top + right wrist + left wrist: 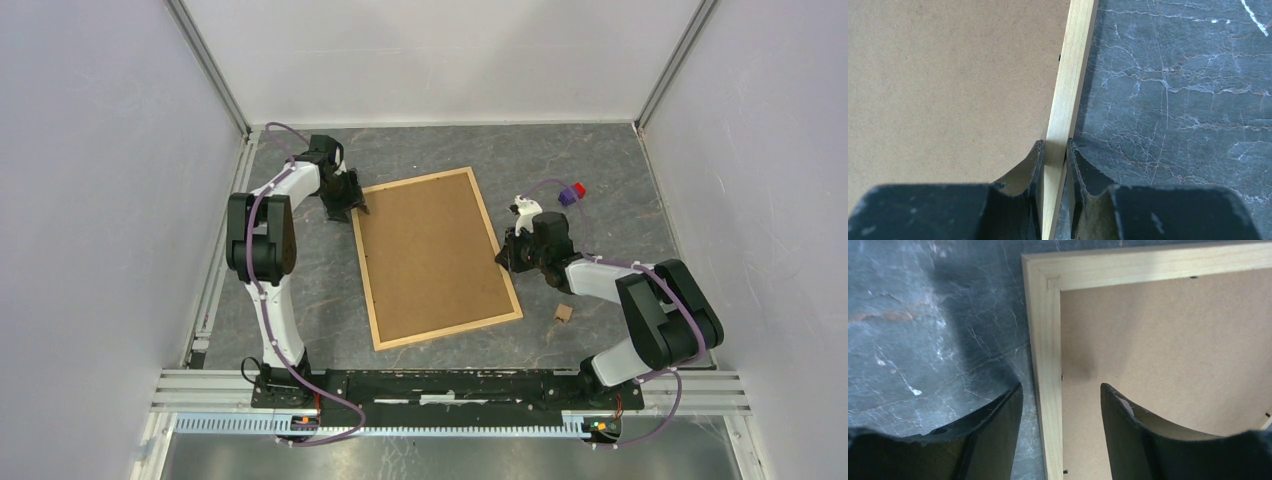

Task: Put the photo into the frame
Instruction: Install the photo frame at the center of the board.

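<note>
The frame (pixel 435 258) lies flat on the grey marbled table (pixel 600 160) with its brown fibreboard back facing up and its light wood strips forming the border. It sits slightly askew between the two arms. The left gripper (pixel 1060 390) hangs over the frame's left strip, close to the far-left corner. Its jaws stand well apart and straddle the strip, one finger over the table just outside the frame and the other over the brown panel just inside. A clear gap shows on each side of the wood, so it grips nothing. The right gripper (pixel 1054 150) is at the frame's right strip, about halfway along it. Its two fingers are pressed together on the thin wood, one on the panel side and one on the table side. A small wooden block (pixel 564 313) lies on the table just off the frame's near-right corner. A purple-and-red object (pixel 571 193) lies beyond the frame's right side.
</note>
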### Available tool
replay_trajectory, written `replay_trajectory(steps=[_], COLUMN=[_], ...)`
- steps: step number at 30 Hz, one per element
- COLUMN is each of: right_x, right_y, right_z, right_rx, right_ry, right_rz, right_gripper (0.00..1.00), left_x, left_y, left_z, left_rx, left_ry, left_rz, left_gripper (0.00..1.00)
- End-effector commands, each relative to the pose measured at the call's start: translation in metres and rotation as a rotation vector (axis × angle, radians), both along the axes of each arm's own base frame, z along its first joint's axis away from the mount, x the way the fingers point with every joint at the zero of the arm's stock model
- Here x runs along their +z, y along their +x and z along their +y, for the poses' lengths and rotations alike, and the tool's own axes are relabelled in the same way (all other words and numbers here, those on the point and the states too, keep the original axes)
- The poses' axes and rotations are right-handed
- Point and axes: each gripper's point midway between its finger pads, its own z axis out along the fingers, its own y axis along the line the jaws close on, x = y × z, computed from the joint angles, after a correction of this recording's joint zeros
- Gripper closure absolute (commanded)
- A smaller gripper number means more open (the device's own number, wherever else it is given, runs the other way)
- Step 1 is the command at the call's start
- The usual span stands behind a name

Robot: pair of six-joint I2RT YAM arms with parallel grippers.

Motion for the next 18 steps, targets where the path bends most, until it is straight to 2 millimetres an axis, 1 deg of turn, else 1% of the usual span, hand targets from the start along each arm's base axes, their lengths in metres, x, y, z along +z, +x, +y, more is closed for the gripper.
replay_trajectory(steps=[1, 2, 3, 6, 7, 14, 16, 18], right_x=[-0.042, -0.041, -0.041, -0.039, -0.038, -0.037, -0.037, -0.041], right_y=[-0.048, -0.047, -0.046, -0.048, -0.048, -0.048, -0.048, -0.049], right_z=[-0.009, -0.013, -0.014, -0.011, -0.011, -0.011, -0.010, -0.011], right_rx=[0.051, 0.036, 0.030, 0.046, 0.046, 0.049, 0.049, 0.048], right_ry=[-0.082, -0.094, -0.099, -0.090, -0.088, -0.081, -0.080, -0.087], right_rz=[0.197, 0.188, 0.184, 0.186, 0.183, 0.181, 0.181, 0.193], right_gripper=[1.00, 1.00, 1.00, 1.00, 1.00, 1.00, 1.00, 1.00], left_x=[0.014, 0.016, 0.017, 0.017, 0.017, 0.041, 0.043, 0.038], left_y=[-0.017, -0.017, -0.016, -0.010, -0.008, 0.011, 0.014, 0.013], left_z=[0.001, 0.004, 0.006, 0.013, 0.015, 0.022, 0.028, 0.031], left_rx=[-0.033, -0.023, -0.016, 0.003, 0.012, 0.023, 0.034, 0.028], left_ry=[-0.011, -0.008, -0.007, 0.012, 0.021, 0.027, 0.042, 0.069], left_rz=[-0.006, -0.012, -0.015, -0.028, -0.037, -0.130, -0.139, -0.123], left_gripper=[0.34, 0.36, 0.42, 0.55, 0.57, 0.57, 0.57, 0.58])
